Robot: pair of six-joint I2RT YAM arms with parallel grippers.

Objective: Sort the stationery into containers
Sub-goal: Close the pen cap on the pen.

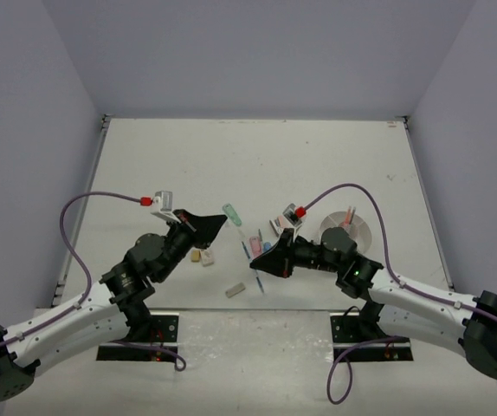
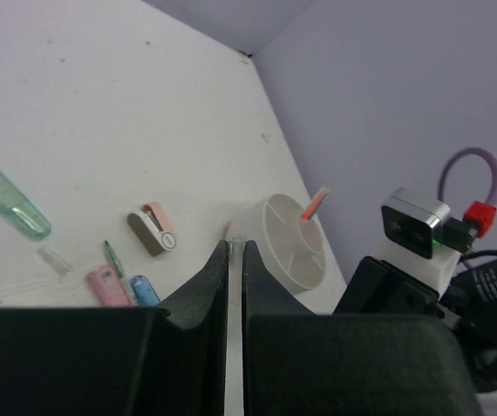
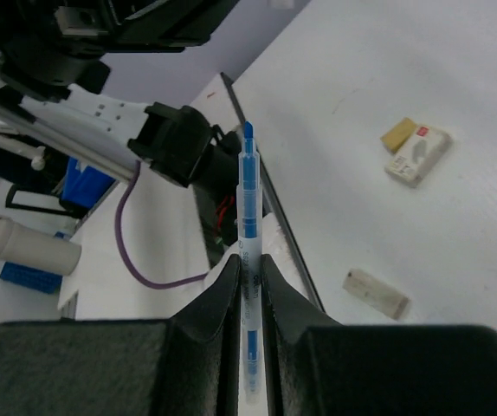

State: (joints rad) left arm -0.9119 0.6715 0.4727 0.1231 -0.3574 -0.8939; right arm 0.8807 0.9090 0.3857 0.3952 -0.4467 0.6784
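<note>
Stationery [image 1: 257, 245] lies loose on the table [image 1: 335, 156] between the two grippers, and each gripper has a piece of it. The left gripper [image 2: 235, 251] is clenched on a thin clear strip [image 2: 235, 237], whose end pokes out just past the fingertips. Ahead of that gripper and slightly to its right stands the organizer [image 2: 261, 221], a round white cup with dividers, with a red stick [image 2: 312, 206] leaning in one far compartment. To the left of its fingers lie a pink piece [image 2: 106, 284] and a blue piece [image 2: 143, 289] side by side, with a grey-and-pink piece [image 2: 153, 230] a little farther out. A green piece [image 2: 10, 201] lies well off to the left. The right gripper [image 3: 248, 260] is clamped on a blue pen [image 3: 248, 199], which runs out between the fingers well past their tips. To the right of that pen a tan block [image 3: 398, 134] touches a white block [image 3: 422, 154]. A grey block [image 3: 375, 292] lies apart from them, nearer the fingers. From above, the organizer sits behind the right arm, partly hidden by it.
</note>
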